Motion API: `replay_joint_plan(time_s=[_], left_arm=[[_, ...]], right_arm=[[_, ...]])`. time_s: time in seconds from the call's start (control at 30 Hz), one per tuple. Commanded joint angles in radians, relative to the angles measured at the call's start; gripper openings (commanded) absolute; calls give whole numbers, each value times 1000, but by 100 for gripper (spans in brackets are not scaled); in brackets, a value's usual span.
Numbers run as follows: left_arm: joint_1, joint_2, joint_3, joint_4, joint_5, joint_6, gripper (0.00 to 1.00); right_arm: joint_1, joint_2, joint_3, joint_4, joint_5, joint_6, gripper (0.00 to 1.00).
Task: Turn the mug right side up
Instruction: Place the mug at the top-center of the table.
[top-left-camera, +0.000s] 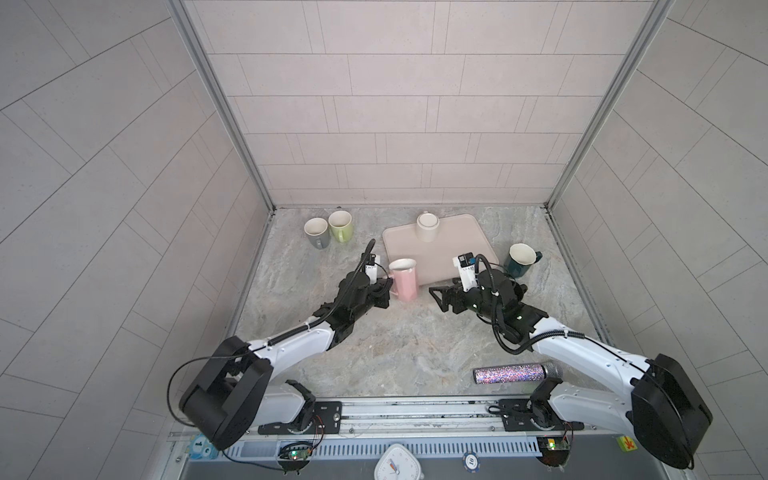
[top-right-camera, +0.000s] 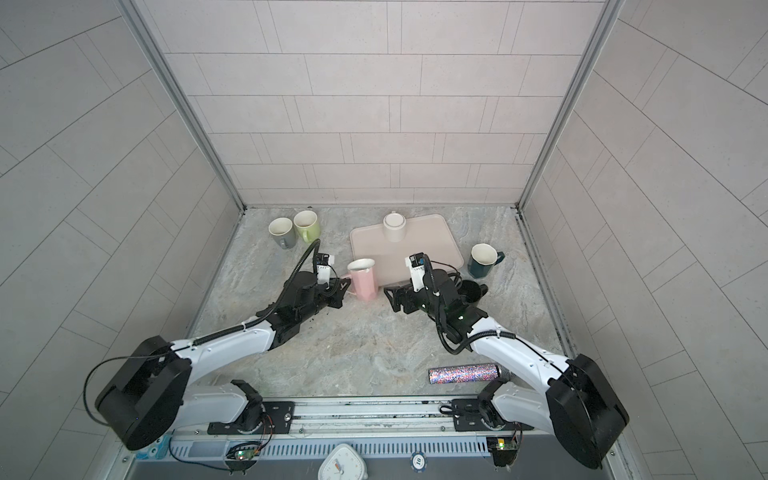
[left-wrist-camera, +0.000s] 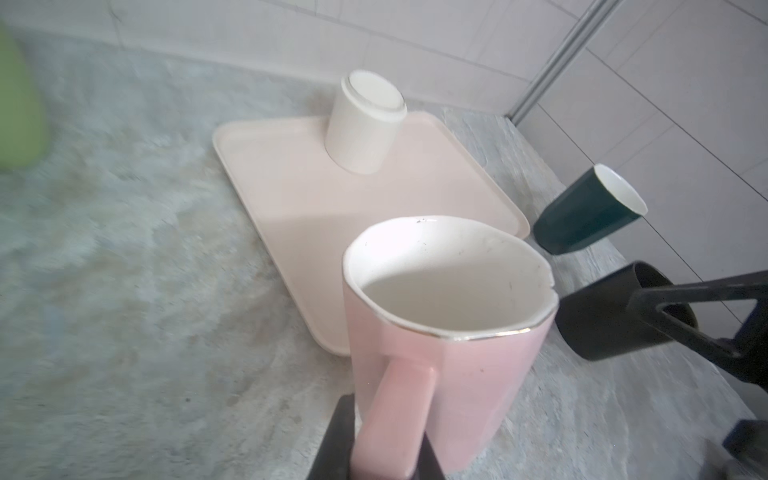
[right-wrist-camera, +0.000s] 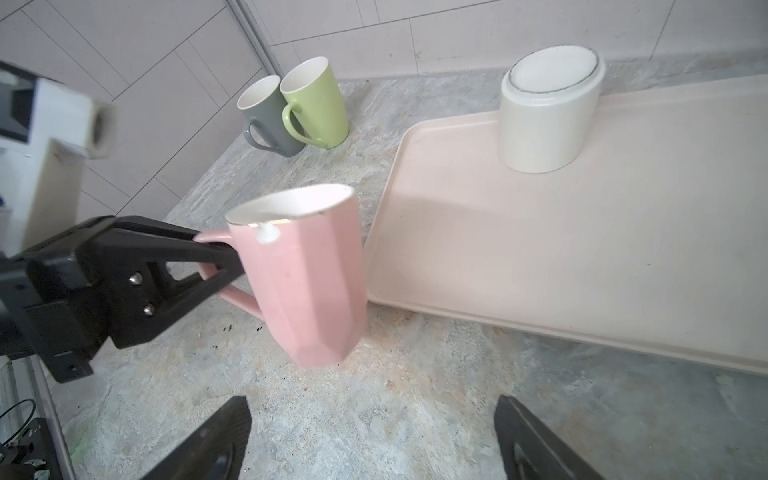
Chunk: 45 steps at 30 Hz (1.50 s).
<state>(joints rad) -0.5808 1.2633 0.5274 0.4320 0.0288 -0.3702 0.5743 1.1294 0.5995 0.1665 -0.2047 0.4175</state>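
Beside the tray (top-left-camera: 457, 249) on the counter (top-left-camera: 395, 345), the left gripper (top-left-camera: 388, 291) pinched the handle (left-wrist-camera: 399, 407) of the mouth-up pink mug (top-left-camera: 404, 279) while the right gripper (top-left-camera: 438, 297) stood spread, empty.

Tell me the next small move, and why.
Probably lower the pink mug until its base sits flat on the table, before letting go: it is mouth up but looks slightly tilted, the left gripper is shut on its handle, and the right gripper is open, clear of it.

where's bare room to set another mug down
Free: near half of the tray, before the white mug; the counter between both arms, from pink mug to glitter tube. Crowded: around teal mug, black mug and right claw.
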Motion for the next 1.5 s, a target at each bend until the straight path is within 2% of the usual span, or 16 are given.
replay_joint_plan(time_s=[0.0, 0.2, 0.3, 0.5, 0.7, 0.97, 1.0, 1.1, 1.17, 1.27, 1.3, 1.33, 1.47], left_arm=[[6, -47, -10, 130, -239, 125, 0], [6, 47, -39, 318, -457, 273, 0], [19, 141, -56, 450, -512, 347, 0], [48, 278, -94, 652, -503, 373, 0], [76, 460, -115, 888, -469, 342, 0], [94, 487, -88, 886, -457, 340, 1], [96, 485, -88, 886, -455, 337, 5], [96, 487, -87, 885, -448, 333, 34], [97, 487, -87, 883, -444, 332, 45], [98, 486, -93, 886, -460, 311, 71], [98, 484, -95, 886, -458, 309, 77], [98, 482, -96, 884, -455, 308, 83], [98, 479, -103, 885, -452, 290, 85]], right_arm=[[-21, -40, 5, -47, -12, -25, 93], [-43, -129, -30, -79, -18, -41, 94], [-50, -185, -51, -95, -15, -33, 94], [-51, -269, -90, -125, -13, -14, 94], [-51, -292, -119, -139, 1, -6, 94], [-50, -265, -121, -128, 41, -7, 95], [-50, -259, -117, -127, 41, -6, 95], [-51, -252, -118, -112, 41, 4, 95], [-50, -250, -117, -117, 43, 4, 95], [-50, -256, -108, -135, 48, -3, 95], [-50, -259, -105, -143, 53, -6, 95], [-51, -264, -105, -150, 59, -9, 95], [-51, -272, -101, -166, 68, -18, 95]])
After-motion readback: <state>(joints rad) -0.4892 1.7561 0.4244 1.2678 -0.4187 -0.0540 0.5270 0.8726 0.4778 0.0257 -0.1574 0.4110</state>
